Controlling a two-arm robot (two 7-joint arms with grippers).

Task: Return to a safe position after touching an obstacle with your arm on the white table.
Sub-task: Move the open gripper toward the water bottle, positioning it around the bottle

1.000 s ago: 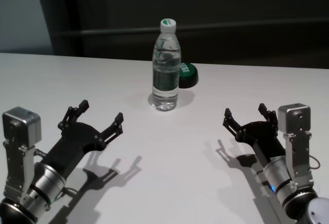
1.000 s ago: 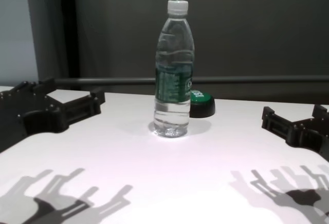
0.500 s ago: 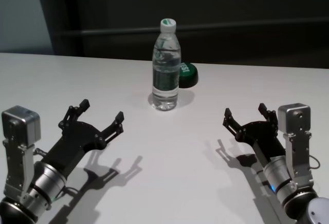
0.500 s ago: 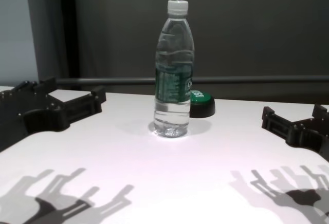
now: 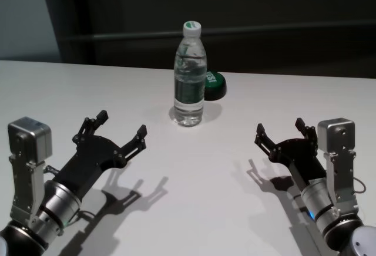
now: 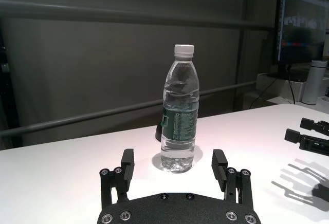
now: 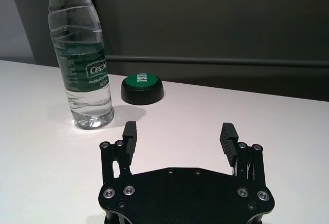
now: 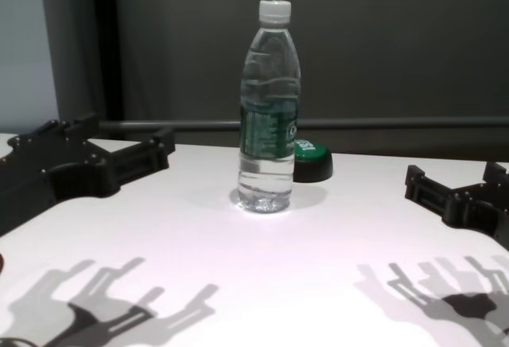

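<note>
The obstacle, a clear water bottle (image 5: 189, 86) with a white cap and dark green label, stands upright at the middle far part of the white table (image 5: 200, 185). It also shows in the chest view (image 8: 269, 116), left wrist view (image 6: 179, 116) and right wrist view (image 7: 82, 64). My left gripper (image 5: 122, 123) is open and empty, low over the table, near and left of the bottle, pointing at it and apart from it (image 6: 173, 157). My right gripper (image 5: 279, 125) is open and empty at the near right (image 7: 179, 129).
A low green-topped black button (image 5: 214, 84) sits just behind and right of the bottle, also in the right wrist view (image 7: 142, 88). A dark rail (image 8: 398, 122) runs behind the table's far edge. A monitor (image 6: 303, 29) and a white cup (image 6: 314, 81) stand beyond the table.
My left gripper has moved a little forward and to the right, toward the bottle. The bottle and the right arm have not moved.
</note>
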